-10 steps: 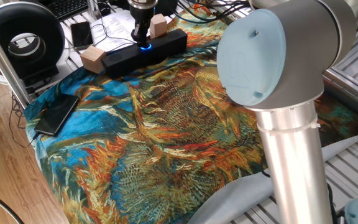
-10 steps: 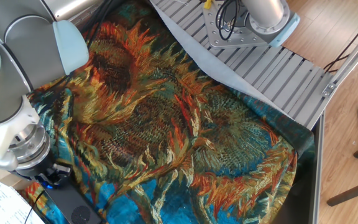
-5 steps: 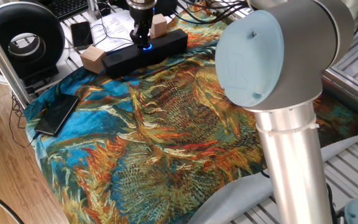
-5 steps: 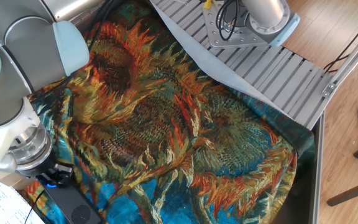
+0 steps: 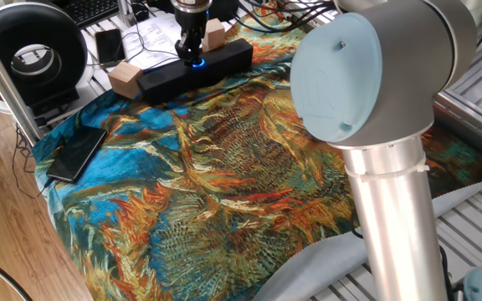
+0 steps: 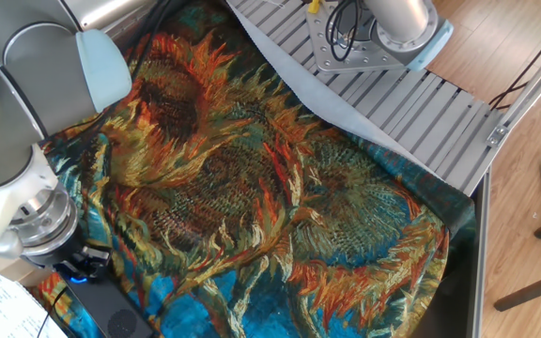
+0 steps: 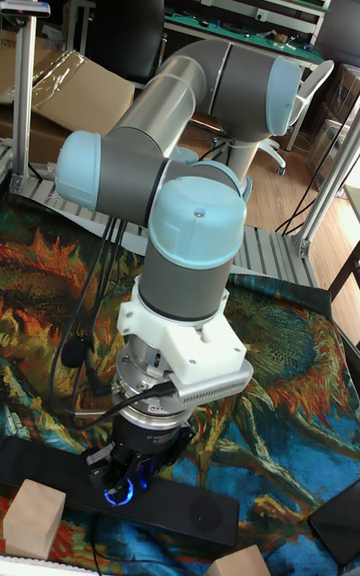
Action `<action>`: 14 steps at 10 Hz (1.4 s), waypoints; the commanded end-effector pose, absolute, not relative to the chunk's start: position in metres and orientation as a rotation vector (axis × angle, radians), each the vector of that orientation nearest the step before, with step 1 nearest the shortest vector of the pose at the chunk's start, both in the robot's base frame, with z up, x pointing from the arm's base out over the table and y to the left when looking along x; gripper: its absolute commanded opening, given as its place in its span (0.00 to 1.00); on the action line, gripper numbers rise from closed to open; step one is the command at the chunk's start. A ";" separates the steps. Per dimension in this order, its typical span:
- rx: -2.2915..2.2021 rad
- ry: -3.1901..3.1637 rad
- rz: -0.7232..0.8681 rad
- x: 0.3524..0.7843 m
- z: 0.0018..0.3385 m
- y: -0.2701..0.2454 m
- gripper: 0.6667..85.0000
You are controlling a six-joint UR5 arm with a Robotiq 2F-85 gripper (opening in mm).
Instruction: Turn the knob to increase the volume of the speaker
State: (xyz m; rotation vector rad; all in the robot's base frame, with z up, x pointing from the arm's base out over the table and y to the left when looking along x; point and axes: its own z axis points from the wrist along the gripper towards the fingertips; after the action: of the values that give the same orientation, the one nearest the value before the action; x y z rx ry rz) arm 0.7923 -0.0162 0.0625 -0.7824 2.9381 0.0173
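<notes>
One big robot arm [image 7: 190,226] bends down over a cloth [image 5: 224,167] with bright sunflowers on it, and this arm takes up most of the tall fixed view. The cloth covers the table. At the far edge of the cloth lies one speaker [image 5: 195,67], a long black bar with two tan wooden blocks [image 5: 125,79] by it, one at each end. The gripper [image 5: 192,52] points straight down onto the top of the speaker. Its fingers are pressed in close around the knob [image 5: 195,61], and blue light shines out from between them. The knob itself is mostly hidden by the fingers, so only its blue glow shows clearly. In the other fixed view the gripper shows below the arm's wrist, and just a bit of blue light [image 6: 81,275] peeks out under it. One flat black phone [image 5: 76,153] lies on the left side of the cloth, well apart from the speaker. One big round black ring [image 5: 28,50] stands off the cloth at the back left, cut off by the picture's edge.
</notes>
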 end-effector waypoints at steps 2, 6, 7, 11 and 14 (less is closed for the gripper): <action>-0.810 2.926 0.039 0.791 0.066 -0.017 0.46; -0.823 2.906 0.058 0.794 0.067 -0.016 0.47; -0.823 2.906 0.058 0.795 0.066 -0.016 0.47; -0.864 2.895 0.041 0.796 0.061 -0.024 0.47; -0.911 2.893 0.052 0.793 0.056 -0.028 0.47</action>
State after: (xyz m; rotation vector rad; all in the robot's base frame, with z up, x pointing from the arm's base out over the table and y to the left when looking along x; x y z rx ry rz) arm 0.7940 -0.0260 0.0582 -0.8879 2.8999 0.0301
